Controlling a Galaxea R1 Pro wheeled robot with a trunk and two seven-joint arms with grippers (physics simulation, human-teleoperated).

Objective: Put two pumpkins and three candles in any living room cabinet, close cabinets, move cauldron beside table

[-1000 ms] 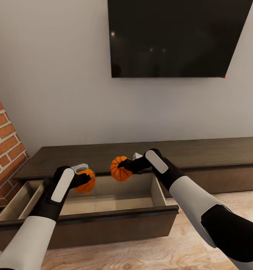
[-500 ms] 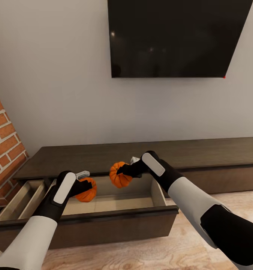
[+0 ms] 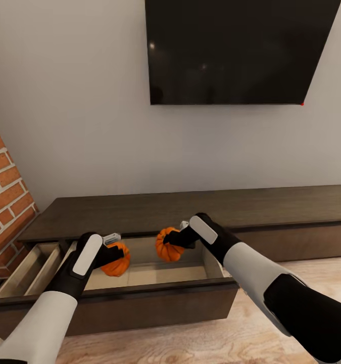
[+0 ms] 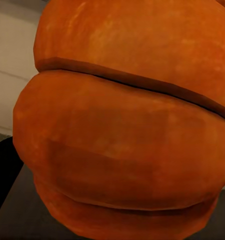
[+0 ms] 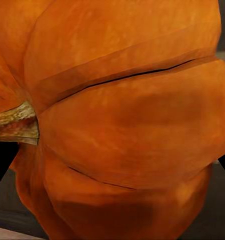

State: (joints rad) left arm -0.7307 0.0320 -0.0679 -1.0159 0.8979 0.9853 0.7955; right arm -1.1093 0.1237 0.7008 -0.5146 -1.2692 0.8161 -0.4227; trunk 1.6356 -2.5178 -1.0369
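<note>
Two orange ribbed pumpkins are held inside the open drawer [image 3: 140, 298] of the long dark-brown cabinet [image 3: 271, 205]. My left gripper [image 3: 113, 252] is shut on the left pumpkin [image 3: 116, 262], low in the drawer's left part; its ribbed skin [image 4: 122, 125] is close up in the left wrist view. My right gripper [image 3: 174, 238] is shut on the right pumpkin [image 3: 169, 246], near the drawer's back wall; its skin [image 5: 127, 125] and brownish stem [image 5: 15, 122] are close up in the right wrist view. Candles, cauldron and table are out of view.
A black wall screen [image 3: 236, 50] hangs above the cabinet. A red brick column [image 3: 3, 202] stands at the left. A second, narrower open drawer [image 3: 23, 270] lies left of the first. Light wooden floor [image 3: 190, 338] runs in front of the cabinet.
Both arms have lowered their pumpkins a little further down into the open drawer. The right pumpkin also shifted a little to the right.
</note>
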